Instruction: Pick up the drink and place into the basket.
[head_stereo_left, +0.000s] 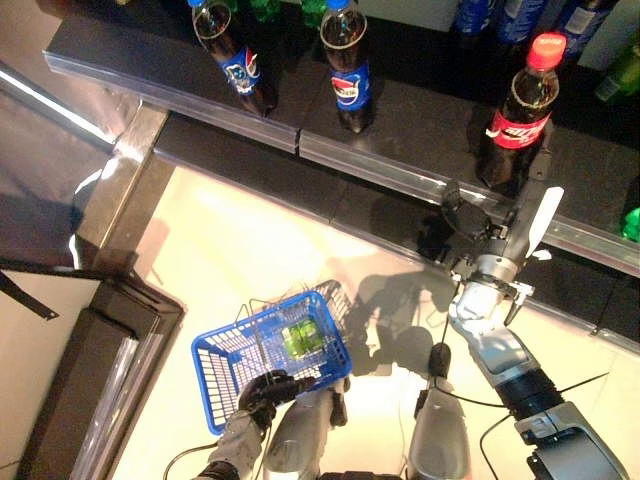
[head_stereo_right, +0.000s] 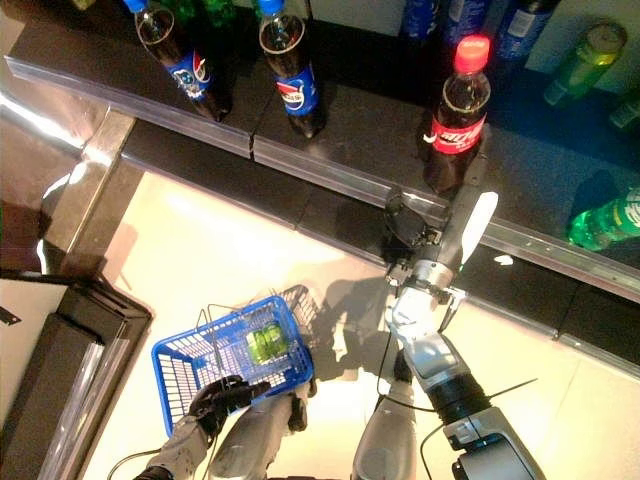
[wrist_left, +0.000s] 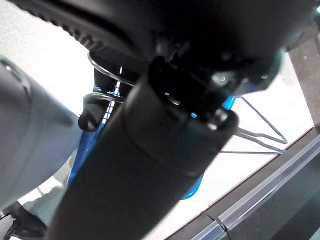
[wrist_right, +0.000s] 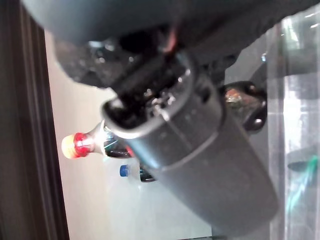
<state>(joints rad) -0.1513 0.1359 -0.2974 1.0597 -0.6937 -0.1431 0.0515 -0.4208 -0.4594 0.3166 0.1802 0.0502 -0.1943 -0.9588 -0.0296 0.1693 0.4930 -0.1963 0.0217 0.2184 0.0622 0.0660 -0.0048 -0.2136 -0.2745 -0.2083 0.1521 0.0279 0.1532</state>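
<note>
Left eye view: two blue-label bottles (head_stereo_left: 238, 62) stood on the shelf (head_stereo_left: 400, 120); the right hand (head_stereo_left: 470, 225) reached near the red-cap cola (head_stereo_left: 520, 115) — grip unclear.

Right eye view: the left hand (head_stereo_right: 222, 396) gripped the basket (head_stereo_right: 190, 365) — a green drink (head_stereo_right: 265, 342) lay inside.

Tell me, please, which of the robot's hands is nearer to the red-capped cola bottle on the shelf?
The right hand is nearer: it reaches up beside the base of the red-capped cola bottle. The left hand is far below, curled on the rim of the blue basket.
</note>
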